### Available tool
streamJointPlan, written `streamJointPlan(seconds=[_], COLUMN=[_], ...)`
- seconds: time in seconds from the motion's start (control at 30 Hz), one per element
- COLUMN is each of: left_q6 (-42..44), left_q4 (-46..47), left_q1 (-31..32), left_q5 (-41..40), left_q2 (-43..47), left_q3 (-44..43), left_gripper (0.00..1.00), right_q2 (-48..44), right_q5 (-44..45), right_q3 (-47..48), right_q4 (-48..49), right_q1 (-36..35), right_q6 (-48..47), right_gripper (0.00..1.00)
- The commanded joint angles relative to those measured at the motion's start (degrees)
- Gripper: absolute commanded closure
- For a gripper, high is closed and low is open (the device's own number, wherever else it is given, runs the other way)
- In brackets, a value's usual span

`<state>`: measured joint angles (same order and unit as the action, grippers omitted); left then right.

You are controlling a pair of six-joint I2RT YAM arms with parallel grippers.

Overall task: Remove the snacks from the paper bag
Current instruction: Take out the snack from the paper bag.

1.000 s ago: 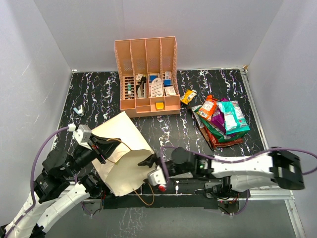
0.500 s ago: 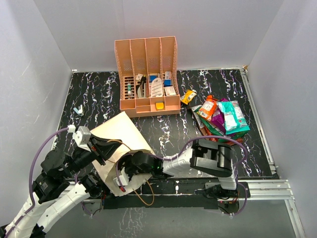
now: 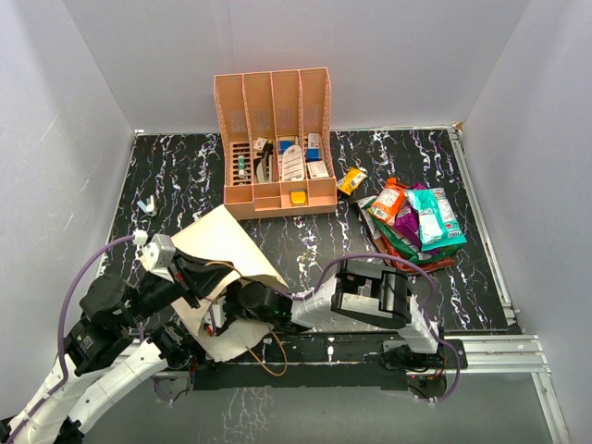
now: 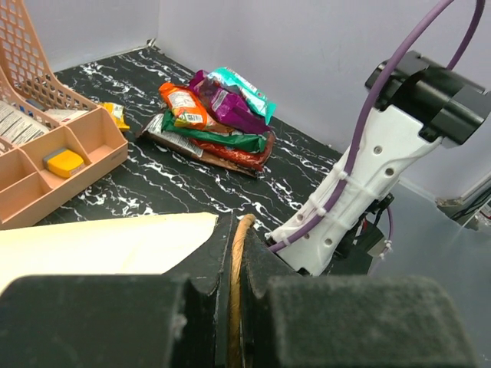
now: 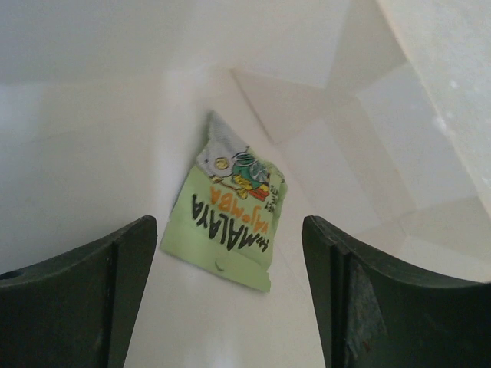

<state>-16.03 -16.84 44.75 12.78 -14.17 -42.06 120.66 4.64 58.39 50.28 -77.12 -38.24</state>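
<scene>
The tan paper bag (image 3: 222, 242) lies on its side at the near left, mouth toward the right arm. My left gripper (image 3: 197, 277) is shut on its brown cord handle (image 4: 237, 264), holding the mouth up. My right gripper (image 5: 228, 257) is open inside the bag; in the top view its fingers are hidden in the bag's mouth. A light green snack packet (image 5: 232, 218) lies on the bag's inner wall (image 5: 100, 115) just ahead, between the open jaws and untouched. A pile of snacks (image 3: 416, 222), orange, purple, green, teal-white and red, lies at the right, also in the left wrist view (image 4: 219, 115).
The peach organizer (image 3: 276, 139) with small boxes and bottles stands at the back centre, also in the left wrist view (image 4: 54, 153). A small yellow packet (image 3: 351, 179) lies beside it. A small white object (image 3: 144, 205) lies at the far left. Grey walls enclose the table.
My right gripper has moved left from outside the bag's mouth to deep inside the bag. The left gripper has lifted the bag's upper edge a little.
</scene>
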Motion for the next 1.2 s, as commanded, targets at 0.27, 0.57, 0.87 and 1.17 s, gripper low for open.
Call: streamJointPlan(seconds=[0.27, 0.57, 0.87, 1.17], left_q6=[-1.63, -2.06, -1.77, -0.40], left_q4=[7.65, 9.33, 4.25, -3.59], left_q1=[0.12, 0.17, 0.17, 0.16], left_q5=[4.07, 6.66, 4.79, 0.86], left_q2=[-3.36, -5.37, -1.45, 2.48], left_q3=[0.00, -0.44, -0.77, -2.28], left_gripper=[1.00, 1.00, 1.00, 1.00], right_q2=[8.42, 15.44, 17.06, 13.39], right_q5=[7.21, 11.15, 8.76, 11.86], right_q3=[4.77, 12.31, 13.63, 11.91], right_q4=[18.30, 14.07, 7.30, 3.72], right_q1=[0.28, 1.87, 4.79, 4.75], right_q6=[20.34, 26.31, 31.60, 28.68], right_gripper=[0.07, 0.01, 0.18, 0.66])
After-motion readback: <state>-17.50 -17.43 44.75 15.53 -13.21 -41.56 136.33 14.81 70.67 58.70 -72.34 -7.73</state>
